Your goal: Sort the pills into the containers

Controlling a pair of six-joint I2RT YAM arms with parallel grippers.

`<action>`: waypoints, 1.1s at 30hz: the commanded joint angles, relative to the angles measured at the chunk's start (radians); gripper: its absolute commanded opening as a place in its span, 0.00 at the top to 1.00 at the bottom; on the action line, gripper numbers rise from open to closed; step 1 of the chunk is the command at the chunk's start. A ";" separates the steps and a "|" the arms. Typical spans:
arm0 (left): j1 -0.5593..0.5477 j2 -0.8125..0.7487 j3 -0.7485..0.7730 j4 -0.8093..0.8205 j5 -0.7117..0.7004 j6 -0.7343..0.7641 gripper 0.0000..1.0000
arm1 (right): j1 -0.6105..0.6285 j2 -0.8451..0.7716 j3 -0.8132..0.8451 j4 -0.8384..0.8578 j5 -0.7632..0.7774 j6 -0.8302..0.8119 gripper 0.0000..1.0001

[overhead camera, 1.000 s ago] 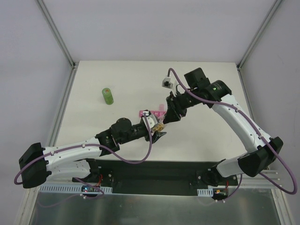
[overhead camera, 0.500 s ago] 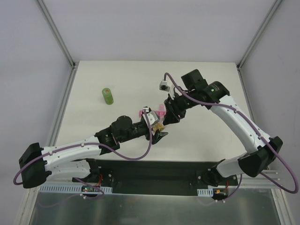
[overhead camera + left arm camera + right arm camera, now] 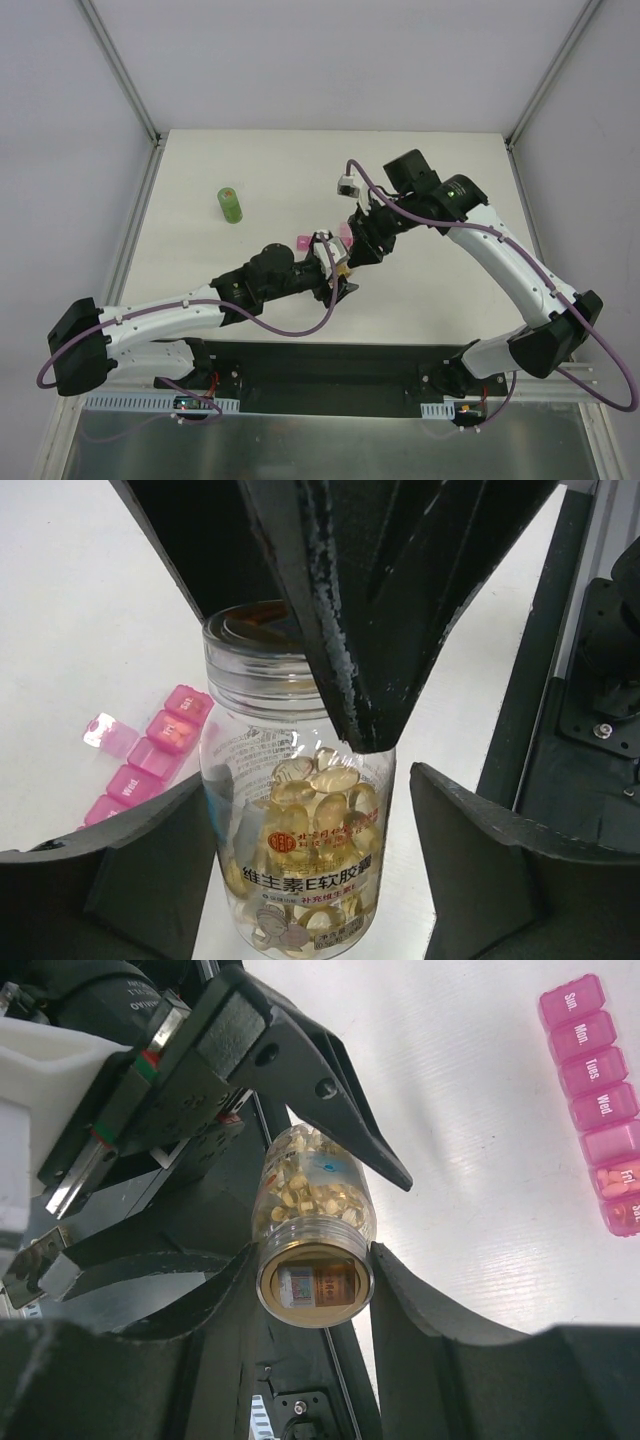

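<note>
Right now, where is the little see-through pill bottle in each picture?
Top view: bottle just below centre.
Left wrist: bottle bottom centre, upright.
Right wrist: bottle centre, end-on.
Shared landmark: pink pill box, in all three.

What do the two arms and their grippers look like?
The left arm and right arm have white links, black joints and a purple cable. The right arm shows a small green light. The left gripper and right gripper have black, wedge-shaped fingers.
</note>
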 commanded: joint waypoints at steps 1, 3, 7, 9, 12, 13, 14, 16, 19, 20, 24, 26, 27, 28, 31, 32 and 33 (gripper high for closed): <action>0.009 0.003 0.038 0.004 0.007 0.017 0.34 | 0.005 -0.034 0.021 -0.005 -0.016 -0.004 0.99; 0.009 -0.001 0.038 0.009 0.013 0.015 0.41 | 0.003 -0.032 0.016 -0.005 -0.021 -0.004 0.99; 0.009 -0.009 0.038 0.021 0.036 0.012 0.65 | 0.005 -0.028 0.012 -0.005 -0.038 -0.002 0.99; 0.009 -0.015 0.038 0.023 0.049 0.014 0.81 | 0.005 -0.028 0.009 -0.005 -0.056 -0.004 0.99; 0.017 -0.036 0.022 0.033 0.096 0.006 0.91 | 0.005 -0.035 0.004 -0.010 -0.110 -0.027 0.99; 0.024 -0.043 0.015 0.038 0.117 0.001 0.92 | 0.005 -0.038 0.003 -0.011 -0.128 -0.062 0.99; 0.029 -0.047 0.008 0.043 0.147 0.001 0.93 | 0.005 -0.044 0.001 -0.022 -0.150 -0.091 0.99; 0.047 -0.066 -0.022 0.067 0.269 0.006 0.93 | 0.005 -0.051 0.010 -0.077 -0.214 -0.192 0.99; 0.061 -0.078 -0.038 0.055 0.415 0.011 0.94 | 0.006 -0.095 -0.017 -0.166 -0.304 -0.483 0.99; 0.064 -0.079 -0.038 0.044 0.443 0.012 0.95 | 0.006 -0.125 -0.028 -0.207 -0.328 -0.718 0.99; 0.072 -0.076 -0.024 -0.008 0.521 0.012 0.98 | 0.054 -0.190 -0.100 -0.194 -0.253 -0.852 1.00; 0.074 -0.069 -0.025 -0.008 0.524 0.009 0.98 | 0.065 -0.178 -0.086 -0.201 -0.231 -0.869 0.99; 0.074 -0.061 -0.030 -0.003 0.524 0.004 0.99 | 0.069 -0.176 -0.088 -0.180 -0.214 -0.836 1.00; 0.074 -0.056 -0.031 0.009 0.518 0.001 0.99 | 0.069 -0.176 -0.091 -0.159 -0.207 -0.809 0.98; 0.074 -0.043 -0.038 0.021 0.486 -0.002 1.00 | 0.071 -0.170 -0.093 -0.103 -0.194 -0.672 0.73; 0.074 -0.040 -0.041 0.027 0.457 0.000 1.00 | 0.069 -0.163 -0.074 -0.091 -0.187 -0.624 0.65; 0.074 -0.043 -0.047 0.032 0.440 0.004 1.00 | 0.069 -0.156 -0.059 -0.083 -0.171 -0.587 0.54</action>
